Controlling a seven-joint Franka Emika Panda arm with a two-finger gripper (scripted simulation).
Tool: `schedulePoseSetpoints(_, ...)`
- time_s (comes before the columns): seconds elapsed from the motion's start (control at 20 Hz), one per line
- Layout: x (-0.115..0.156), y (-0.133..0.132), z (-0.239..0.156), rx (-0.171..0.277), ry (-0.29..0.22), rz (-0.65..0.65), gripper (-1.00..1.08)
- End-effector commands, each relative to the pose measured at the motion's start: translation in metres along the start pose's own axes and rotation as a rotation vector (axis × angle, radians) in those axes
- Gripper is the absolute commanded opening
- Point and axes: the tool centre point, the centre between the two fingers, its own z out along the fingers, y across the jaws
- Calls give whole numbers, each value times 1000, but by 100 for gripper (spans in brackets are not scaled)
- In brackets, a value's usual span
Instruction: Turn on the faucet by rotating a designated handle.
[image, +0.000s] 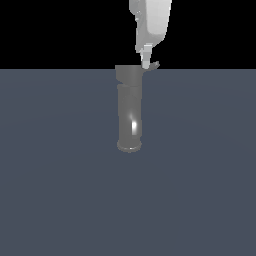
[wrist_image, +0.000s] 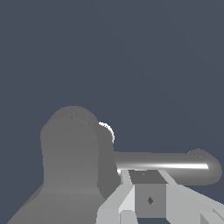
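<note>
In the exterior view the faucet (image: 129, 112) stands near the centre of the frame as a glossy grey tube on the flat slate-blue tabletop (image: 60, 190), its wider collar at the upper end near the horizon line and its rimmed base at the lower end, with a bright highlight on the tube just above the rim. The handle (image: 154, 65), a short thin grey lever, juts from the collar toward the exterior view's right, at the horizon line. The white arm comes down from the top edge, right of centre, and its tool (image: 146, 62) sits at the collar's upper right corner, just beside the handle; whether it touches the lever cannot be told. In the wrist view the faucet (wrist_image: 74, 157) fills the lower left of the frame, and the handle (wrist_image: 175, 165) shows as a shiny curved bar reaching across the lower right, with the white fingers (wrist_image: 127, 201) close beneath it. Whether the tool is open or closed cannot be told from either view.
</note>
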Motion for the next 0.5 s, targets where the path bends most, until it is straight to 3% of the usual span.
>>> schedulePoseSetpoints(0.0,7,-23,0,37,5,7,-100)
schedulePoseSetpoints(0.45,28,-41,-1,42,11,32,-100)
